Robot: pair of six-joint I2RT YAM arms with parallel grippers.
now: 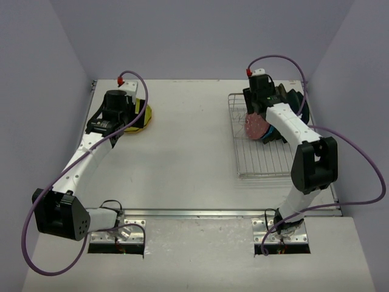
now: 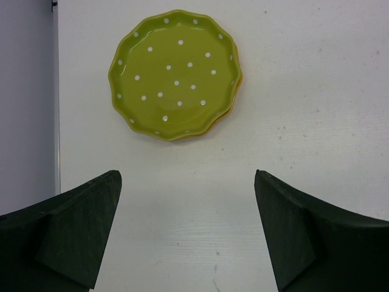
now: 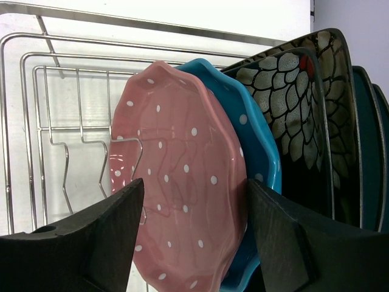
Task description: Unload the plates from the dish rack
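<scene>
Astride the pink plate [image 3: 176, 140], right hand [image 3: 194, 182] agape.

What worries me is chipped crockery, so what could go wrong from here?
1. The blue plate leans close behind the pink plate; the right jaws, open at it, might pinch both.
2. Lifting the tilted pink plate could snag the wire divider.

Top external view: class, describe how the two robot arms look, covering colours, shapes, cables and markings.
The left arm and right arm have white links and boxy black joints. A looping purple cable meets a red plug at each wrist. The fingers are black wedges.
</scene>
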